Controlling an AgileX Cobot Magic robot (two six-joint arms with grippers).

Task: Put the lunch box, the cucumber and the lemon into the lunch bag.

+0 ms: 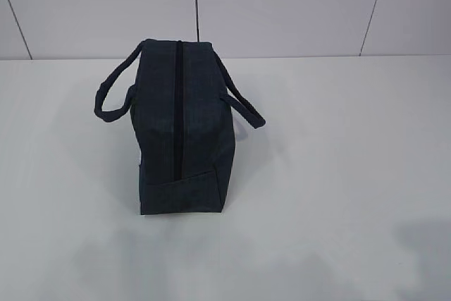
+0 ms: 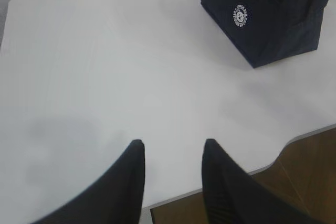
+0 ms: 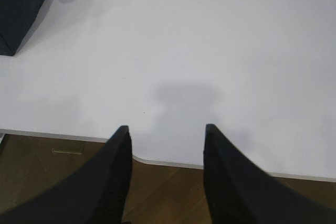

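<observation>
The views give me the left gripper (image 2: 173, 145) parted and empty above the white table (image 2: 105, 77), the right gripper (image 3: 165, 129) likewise, and the lunch bag (image 1: 180, 132) standing zipped mid-table, well apart from both.

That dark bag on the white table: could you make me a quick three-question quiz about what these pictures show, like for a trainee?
1. True or false: the lunch bag stands on the table with its zipper closed.
2. Which task items are in sight outside the bag? A) the lemon B) the cucumber C) none of them
3. Fill in: the left end effector and the right end effector are both ____ and hold nothing.

Key: 1 true; 2 C; 3 open. The bag's round white logo shows only in the left wrist view.
</observation>
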